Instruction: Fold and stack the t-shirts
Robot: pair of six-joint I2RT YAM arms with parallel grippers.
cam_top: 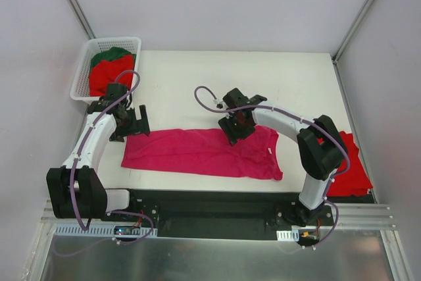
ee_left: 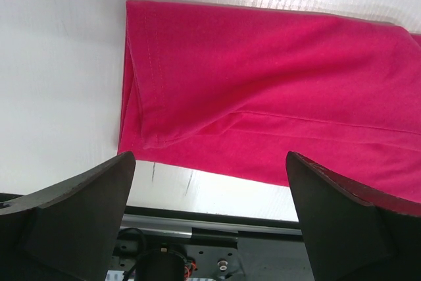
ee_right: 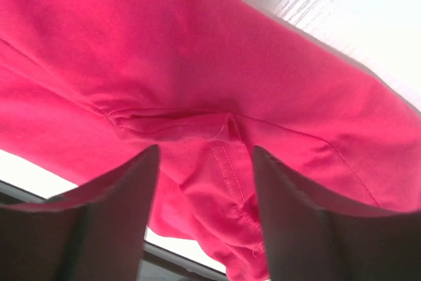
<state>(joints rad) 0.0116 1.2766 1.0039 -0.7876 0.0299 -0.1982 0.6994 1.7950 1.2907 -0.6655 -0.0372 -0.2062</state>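
Right end effector [ee_right: 205,153] half-open astride magenta t-shirt [cam_top: 197,153] fold, left end effector [ee_left: 210,156] released near basket [cam_top: 80,74]

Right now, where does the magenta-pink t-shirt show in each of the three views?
Top external: the magenta-pink t-shirt lies spread out, folded lengthwise, across the near middle of the table.
Left wrist: the t-shirt covers the upper right, its hemmed end towards the left.
Right wrist: the t-shirt fills almost the whole picture, bunched near the centre.
Shared landmark: the white table top, bare beside the shirt's edge in the left wrist and right wrist views too.
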